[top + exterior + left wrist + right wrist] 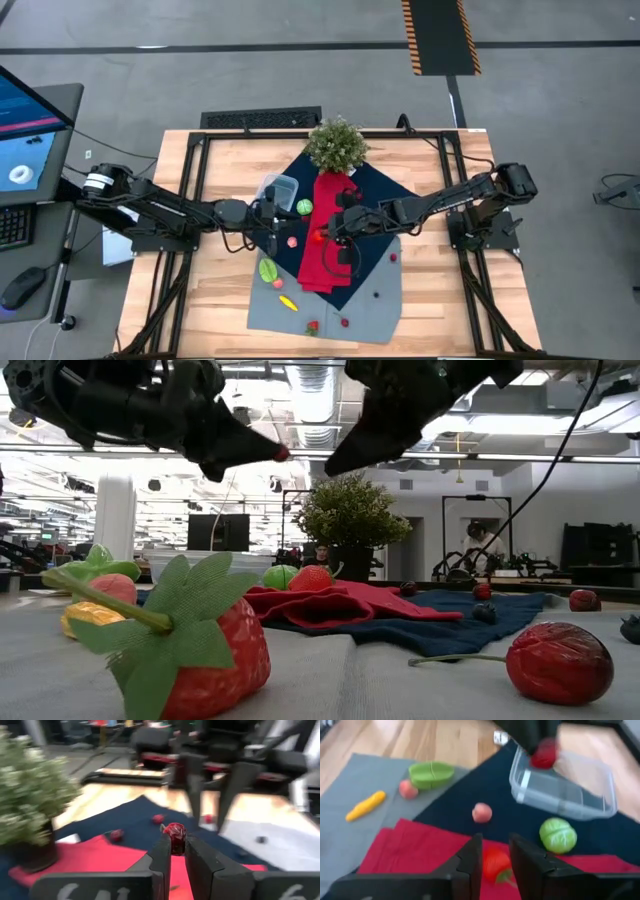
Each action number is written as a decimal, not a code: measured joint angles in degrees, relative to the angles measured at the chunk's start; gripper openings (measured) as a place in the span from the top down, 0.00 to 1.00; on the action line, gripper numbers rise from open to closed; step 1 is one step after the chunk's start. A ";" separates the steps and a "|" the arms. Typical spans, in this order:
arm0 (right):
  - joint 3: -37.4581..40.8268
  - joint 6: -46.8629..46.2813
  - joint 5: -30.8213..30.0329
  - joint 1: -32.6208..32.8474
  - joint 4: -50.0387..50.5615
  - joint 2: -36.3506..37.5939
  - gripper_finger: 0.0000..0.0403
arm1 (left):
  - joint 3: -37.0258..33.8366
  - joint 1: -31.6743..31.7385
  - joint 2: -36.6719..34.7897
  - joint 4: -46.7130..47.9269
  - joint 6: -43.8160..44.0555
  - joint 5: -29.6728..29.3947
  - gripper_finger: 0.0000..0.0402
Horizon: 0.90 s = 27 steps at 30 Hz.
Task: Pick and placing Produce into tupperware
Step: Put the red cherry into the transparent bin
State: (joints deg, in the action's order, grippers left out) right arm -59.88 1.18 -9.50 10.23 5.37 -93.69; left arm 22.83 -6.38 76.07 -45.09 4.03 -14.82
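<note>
Produce and tupperware are shown on layered cloths on a wooden table (220,300), with 2 arms meeting over the middle. The left gripper (177,851) is seen closed on a small dark-red berry (175,836), which is pinched between its 2 fingertips and held in the air (in the right wrist view the same berry appears above the near rim of the tupperware). The tupperware (565,787), a clear rounded container, lies on the dark blue cloth (385,195) near a potted plant (336,143). The right gripper (495,851) is held well above the red cloth strip (322,235), its fingers parted, and a red strawberry (495,865) is seen on the strip between and beyond them, not touched. A round green piece (558,835) is placed on the blue cloth just beside the tupperware, and a pink piece (482,812) lies on the same cloth nearby. On the grey cloth (380,300) are found a green leafy piece (431,774), a second pink piece (408,789) just beside it, and a yellow piece (366,805) farther out. In the low view, a large strawberry (215,650) and a red cherry (560,662) are seen in the foreground on the grey cloth.
</note>
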 joint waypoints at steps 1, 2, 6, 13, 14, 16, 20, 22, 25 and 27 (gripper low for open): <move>0.00 -0.46 -0.02 0.30 0.52 0.00 0.67 | 0.00 0.01 0.00 0.80 0.02 -2.01 0.92; 0.00 -0.70 -0.05 0.64 0.84 0.00 0.66 | 0.00 0.01 0.00 1.45 0.04 -4.26 0.91; 0.00 -1.17 -0.02 2.43 1.28 0.00 0.61 | 0.00 0.01 0.00 3.02 1.19 -12.49 0.91; 0.00 -2.29 -3.27 5.59 2.38 0.00 0.60 | 0.00 0.01 0.00 10.45 7.62 -27.18 0.91; 0.00 -2.33 -3.64 6.02 2.38 0.00 0.60 | 0.00 0.03 0.00 12.17 9.05 -29.13 0.91; 0.00 -2.35 -4.39 6.75 2.38 0.00 0.61 | 0.00 0.17 0.00 15.51 11.98 -31.23 0.91; 0.00 -2.34 -5.59 7.58 2.38 0.00 0.62 | 0.00 1.00 0.00 20.86 20.72 -30.53 0.91; 0.00 -2.39 -5.62 7.77 2.38 0.00 0.63 | 0.00 1.73 0.00 23.06 24.16 -27.95 0.91; 0.00 -2.70 -5.62 7.77 2.38 0.00 0.63 | 0.00 3.14 0.00 26.54 30.04 -23.46 0.91; 0.00 -2.70 -5.62 7.77 2.37 0.00 0.63 | 0.00 4.12 0.00 28.32 32.77 -21.91 0.91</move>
State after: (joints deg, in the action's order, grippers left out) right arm -59.88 -1.52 -15.11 18.00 7.74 -93.69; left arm 22.83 -2.26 76.07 -16.77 36.80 -36.72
